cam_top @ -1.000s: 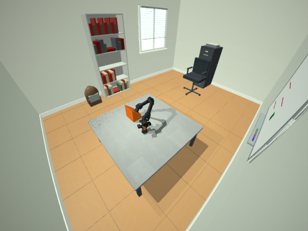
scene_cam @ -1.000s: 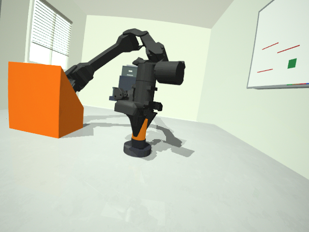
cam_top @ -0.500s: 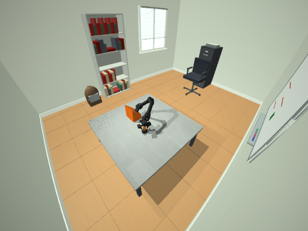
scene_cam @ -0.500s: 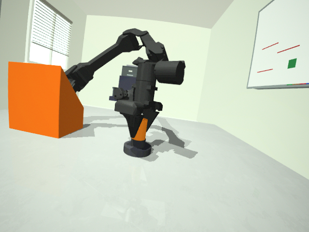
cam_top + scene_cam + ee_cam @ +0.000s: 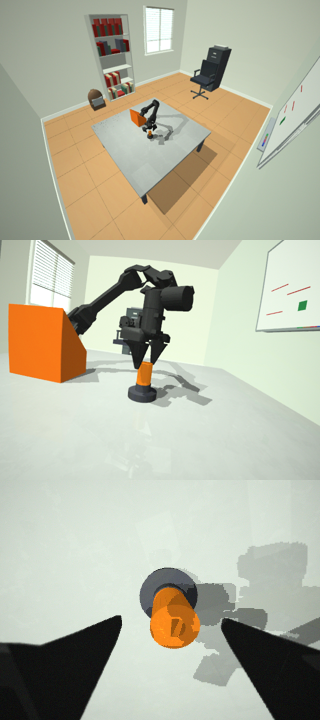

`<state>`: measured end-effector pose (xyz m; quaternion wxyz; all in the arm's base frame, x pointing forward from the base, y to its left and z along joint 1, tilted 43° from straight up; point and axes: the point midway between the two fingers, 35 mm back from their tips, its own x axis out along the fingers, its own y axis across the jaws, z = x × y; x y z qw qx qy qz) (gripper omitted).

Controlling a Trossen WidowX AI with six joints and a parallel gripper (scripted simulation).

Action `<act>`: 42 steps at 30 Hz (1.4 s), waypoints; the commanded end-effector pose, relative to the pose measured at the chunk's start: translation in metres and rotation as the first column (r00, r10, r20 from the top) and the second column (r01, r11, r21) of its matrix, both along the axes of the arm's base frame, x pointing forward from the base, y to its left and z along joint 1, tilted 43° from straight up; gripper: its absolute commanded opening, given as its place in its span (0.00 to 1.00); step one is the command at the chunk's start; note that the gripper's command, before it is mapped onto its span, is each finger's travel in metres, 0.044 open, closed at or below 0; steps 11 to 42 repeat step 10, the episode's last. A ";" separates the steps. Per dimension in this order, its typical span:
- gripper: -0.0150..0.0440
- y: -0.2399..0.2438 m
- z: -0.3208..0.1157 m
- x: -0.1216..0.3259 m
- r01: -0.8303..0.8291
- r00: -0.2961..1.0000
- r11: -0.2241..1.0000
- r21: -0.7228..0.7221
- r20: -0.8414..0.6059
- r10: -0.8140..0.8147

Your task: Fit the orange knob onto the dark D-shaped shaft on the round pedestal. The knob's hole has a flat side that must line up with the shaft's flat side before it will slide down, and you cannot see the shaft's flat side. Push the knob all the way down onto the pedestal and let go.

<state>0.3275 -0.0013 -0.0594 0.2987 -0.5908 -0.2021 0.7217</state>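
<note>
Exterior view: the end effector (image 5: 149,128) (image 5: 145,366) (image 5: 171,621) stands spread and empty above the knob (image 5: 149,133) (image 5: 144,374) (image 5: 175,625), whose near-upright long axis points up between the fingertips, favouring a straight lift away.

top looks down from afar; exterior, low and nearer, shares its table (image 5: 165,157) (image 5: 77,446).

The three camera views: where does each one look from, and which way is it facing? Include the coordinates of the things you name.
Top: high in the room, looking steeply down at the table (image 5: 155,165); the whole arm (image 5: 154,113) shows.
Exterior: low beside the table, facing the orange knob (image 5: 149,133) (image 5: 144,373) (image 5: 175,635) nearly level; arm and gripper (image 5: 149,129) (image 5: 145,366) (image 5: 171,621) show.
Wrist: up by the gripper, facing down at the knob; only two dark fingers show.
Shared: top and exterior both show the whiteboard (image 5: 297,111) (image 5: 289,271) and window (image 5: 159,28) (image 5: 49,273).
</note>
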 end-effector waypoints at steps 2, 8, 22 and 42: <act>1.00 -0.036 0.041 0.006 0.008 1.000 1.000 -0.005 0.010 -0.008; 1.00 -0.039 0.040 0.009 0.008 1.000 1.000 -0.005 0.009 -0.008; 1.00 -0.039 0.040 0.009 0.008 1.000 1.000 -0.005 0.009 -0.008; 1.00 -0.039 0.040 0.009 0.008 1.000 1.000 -0.005 0.009 -0.008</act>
